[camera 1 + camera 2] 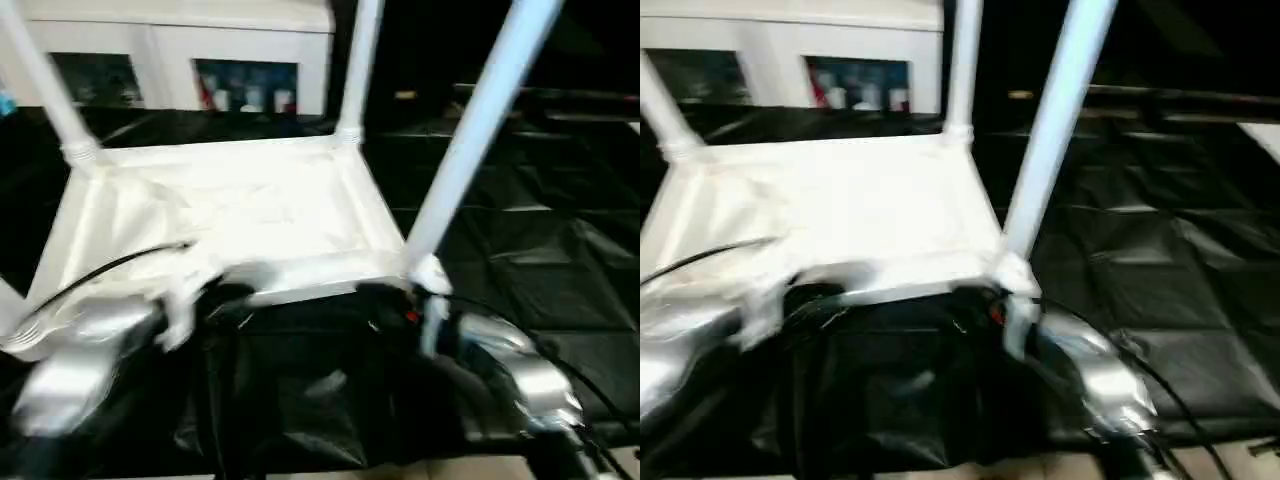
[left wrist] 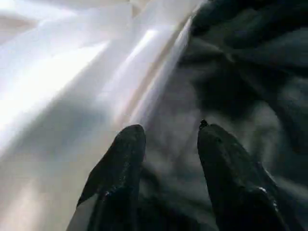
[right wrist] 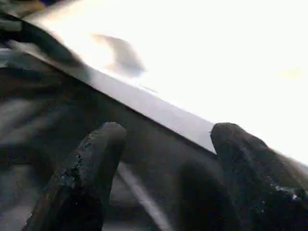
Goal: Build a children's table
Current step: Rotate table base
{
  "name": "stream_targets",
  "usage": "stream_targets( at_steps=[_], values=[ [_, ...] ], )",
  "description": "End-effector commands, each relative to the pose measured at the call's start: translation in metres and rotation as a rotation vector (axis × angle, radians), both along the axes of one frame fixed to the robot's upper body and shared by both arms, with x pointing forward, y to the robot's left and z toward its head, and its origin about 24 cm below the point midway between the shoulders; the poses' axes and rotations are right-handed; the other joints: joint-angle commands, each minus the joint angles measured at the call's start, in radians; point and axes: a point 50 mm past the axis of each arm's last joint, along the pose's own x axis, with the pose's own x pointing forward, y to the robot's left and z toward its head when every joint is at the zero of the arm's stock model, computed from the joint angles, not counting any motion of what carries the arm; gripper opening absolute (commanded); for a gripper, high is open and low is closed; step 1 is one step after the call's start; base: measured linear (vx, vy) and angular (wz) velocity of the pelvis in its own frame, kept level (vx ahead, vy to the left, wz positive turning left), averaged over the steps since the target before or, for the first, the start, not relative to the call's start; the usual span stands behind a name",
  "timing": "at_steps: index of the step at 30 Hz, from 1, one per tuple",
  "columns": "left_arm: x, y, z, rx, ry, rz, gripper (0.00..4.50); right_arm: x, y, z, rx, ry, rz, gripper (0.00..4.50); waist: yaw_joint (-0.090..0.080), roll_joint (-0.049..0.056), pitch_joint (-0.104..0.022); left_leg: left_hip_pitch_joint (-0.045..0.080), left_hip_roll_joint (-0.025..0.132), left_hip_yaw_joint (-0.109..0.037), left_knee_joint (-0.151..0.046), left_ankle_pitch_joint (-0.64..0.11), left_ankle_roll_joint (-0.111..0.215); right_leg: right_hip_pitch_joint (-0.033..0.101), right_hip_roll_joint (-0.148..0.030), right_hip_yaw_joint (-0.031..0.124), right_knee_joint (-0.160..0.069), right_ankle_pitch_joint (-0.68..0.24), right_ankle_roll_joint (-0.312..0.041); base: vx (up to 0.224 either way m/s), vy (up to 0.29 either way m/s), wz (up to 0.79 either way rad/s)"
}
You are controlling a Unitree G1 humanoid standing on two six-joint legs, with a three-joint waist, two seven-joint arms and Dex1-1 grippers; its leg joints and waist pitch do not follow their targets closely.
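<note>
Currently you are working at the near edge of the upturned table (image 1: 230, 215), four legs standing; left gripper (image 2: 168, 139) and right gripper (image 3: 163, 139) both parted, empty. Next, likely taking hold of the table.

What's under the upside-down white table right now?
The table lies top-down on black cloth, which shows all around it. Whatever is directly beneath the top is covered. Four legs stand up from it.

No readable text, labels or numbers anywhere.
</note>
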Motion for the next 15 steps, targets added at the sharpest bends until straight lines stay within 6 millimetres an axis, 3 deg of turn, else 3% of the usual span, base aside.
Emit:
stream_targets(
  at_steps=[1, 2, 3, 6, 8, 11, 14, 15],
  values=[
    [-0.010, 0.010, 0.008, 0.009, 0.001, 0.070, 2.44, 0.009, -0.007, -0.008, -0.074, 0.018, -0.091, 3.29, -0.007, 0.013, -0.049, 0.035, 0.068, -0.040, -0.086, -0.359, -0.058, 0.018, -0.061, 0.050, -0.073, -0.336, -0.178, 0.000, 0.000, 0.00],
    [-0.014, 0.014, 0.007, 0.018, 0.005, 0.092, 2.44, 0.011, -0.007, -0.010, -0.086, 0.019, -0.102, 3.29, -0.006, 0.012, -0.049, 0.035, 0.066, -0.041, -0.086, -0.367, -0.059, 0.019, -0.061, 0.050, -0.076, -0.354, -0.168, 0.000, 0.000, 0.00],
    [-0.019, 0.020, 0.007, 0.032, 0.009, 0.122, 2.52, 0.013, -0.008, -0.012, -0.102, 0.020, -0.116, 3.29, -0.002, 0.012, -0.051, 0.045, 0.067, -0.040, -0.083, -0.386, -0.068, 0.011, -0.063, 0.052, -0.078, -0.367, -0.163, 0.000, 0.000, 0.00],
    [-0.040, 0.038, 0.007, 0.054, 0.032, 0.215, 2.80, 0.029, -0.015, -0.011, -0.123, 0.001, -0.229, 3.29, -0.002, 0.005, -0.050, 0.037, 0.064, -0.044, -0.087, -0.392, -0.068, 0.019, -0.062, 0.050, -0.081, -0.373, -0.147, 0.000, 0.000, 0.00],
    [-0.053, 0.049, 0.006, 0.071, 0.054, 0.265, 2.89, 0.040, -0.019, -0.010, -0.134, -0.026, -0.306, 3.29, -0.004, 0.007, -0.050, 0.040, 0.064, -0.043, -0.084, -0.403, -0.071, 0.012, -0.060, 0.051, -0.080, -0.368, -0.149, 0.000, 0.000, 0.00],
    [-0.071, 0.064, 0.007, 0.102, 0.081, 0.351, 3.24, 0.052, -0.024, -0.008, -0.146, -0.054, -0.419, 3.29, -0.002, 0.000, -0.051, 0.040, 0.063, -0.044, -0.082, -0.407, -0.065, 0.013, -0.062, 0.051, -0.079, -0.379, -0.142, 0.000, 0.000, 0.00],
    [-0.085, 0.080, 0.006, 0.125, 0.088, 0.414, 3.47, 0.060, -0.026, -0.005, -0.118, -0.065, -0.480, 3.29, -0.001, 0.000, -0.052, 0.043, 0.062, -0.041, -0.081, -0.405, -0.059, 0.010, -0.057, 0.052, -0.081, -0.361, -0.135, 0.000, 0.000, 0.00],
    [-0.089, 0.085, 0.006, 0.133, 0.091, 0.428, 3.47, 0.061, -0.026, -0.005, -0.109, -0.068, -0.487, 3.29, -0.001, 0.000, -0.052, 0.038, 0.062, -0.043, -0.083, -0.399, -0.054, 0.013, -0.054, 0.051, -0.077, -0.338, -0.131, 0.000, 0.000, 0.00]
  ],
)
